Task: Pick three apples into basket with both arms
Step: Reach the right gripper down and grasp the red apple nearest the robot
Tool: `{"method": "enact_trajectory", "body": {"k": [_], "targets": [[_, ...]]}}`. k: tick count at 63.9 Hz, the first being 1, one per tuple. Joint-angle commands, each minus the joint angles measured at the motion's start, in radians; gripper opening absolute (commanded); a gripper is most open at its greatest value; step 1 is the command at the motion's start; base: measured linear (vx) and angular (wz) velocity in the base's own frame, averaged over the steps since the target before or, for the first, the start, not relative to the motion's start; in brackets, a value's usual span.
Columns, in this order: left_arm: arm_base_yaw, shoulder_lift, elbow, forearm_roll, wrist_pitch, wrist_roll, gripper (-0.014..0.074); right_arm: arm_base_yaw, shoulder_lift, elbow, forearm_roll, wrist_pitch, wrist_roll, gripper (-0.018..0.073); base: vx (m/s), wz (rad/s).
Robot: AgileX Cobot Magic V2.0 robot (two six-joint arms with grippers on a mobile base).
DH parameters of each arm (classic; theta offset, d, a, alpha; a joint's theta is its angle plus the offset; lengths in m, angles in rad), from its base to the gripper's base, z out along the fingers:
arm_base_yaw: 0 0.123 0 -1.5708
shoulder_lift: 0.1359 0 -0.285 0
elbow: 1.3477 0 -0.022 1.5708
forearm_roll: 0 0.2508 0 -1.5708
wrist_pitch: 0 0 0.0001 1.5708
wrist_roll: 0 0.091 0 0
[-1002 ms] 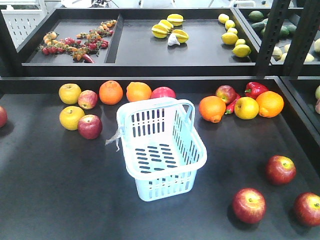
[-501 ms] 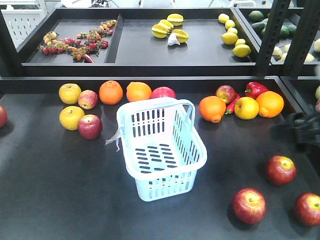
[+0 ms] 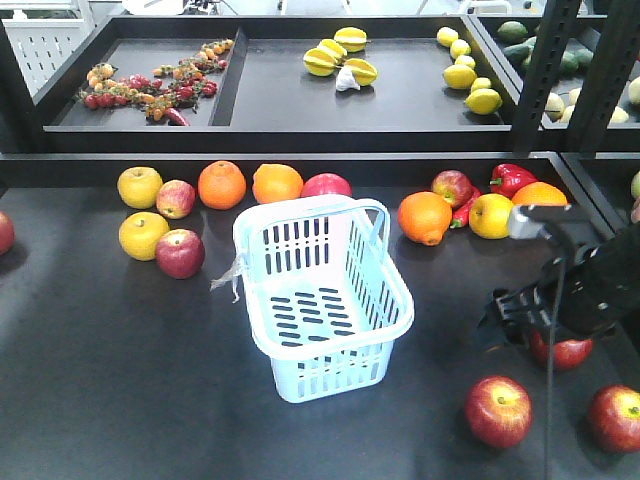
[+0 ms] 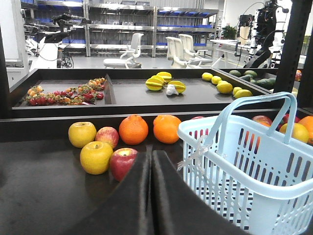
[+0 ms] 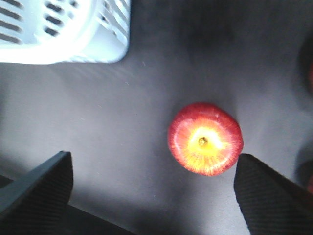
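Note:
The pale blue basket [image 3: 330,375] stands mid-table and holds nothing. Three dark red apples lie to its front right: one [image 3: 498,410] near the front edge, one [image 3: 615,417] at the far right, and one [image 3: 565,353] partly hidden under my right arm. My right gripper [image 3: 520,315] hovers open over that apple. In the right wrist view the apple [image 5: 205,138] lies just ahead of the right fingertip [image 5: 269,191], with the gripper [image 5: 154,191] spread wide. My left gripper [image 4: 150,159] is shut on nothing, well short of another red apple [image 4: 123,164] and the basket [image 4: 230,161].
Along the table's back lie yellow apples [image 3: 140,186], oranges [image 3: 222,184], further red apples [image 3: 180,253] and a red pepper [image 3: 512,178]. A raised rear shelf [image 3: 300,135] holds starfruit, lemons and small tomatoes. A dark upright post [image 3: 545,70] stands at the right.
My right arm has come in from the right edge, moving left and down until it covers part of the rightmost middle apple. The basket and fruit have not moved.

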Motion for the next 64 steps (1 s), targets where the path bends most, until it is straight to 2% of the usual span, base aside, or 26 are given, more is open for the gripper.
{"method": "enact_trajectory", "body": {"k": [1,30,64], "targets": [[0.003,0.021,-0.024,-0.008,0.02,-0.001,-0.0008,-0.004,0.031,-0.031,-0.001,-0.035,-0.008,0.0629,0.0,0.0],[0.003,0.021,-0.024,-0.008,0.02,-0.001,-0.0008,-0.004,0.224,-0.083,-0.041,-0.053,0.122,0.0613,0.0,0.0],[0.003,0.021,-0.024,-0.008,0.019,-0.001,-0.0008,-0.004,0.364,-0.091,-0.115,-0.071,0.179,0.0599,0.0,0.0]]}}
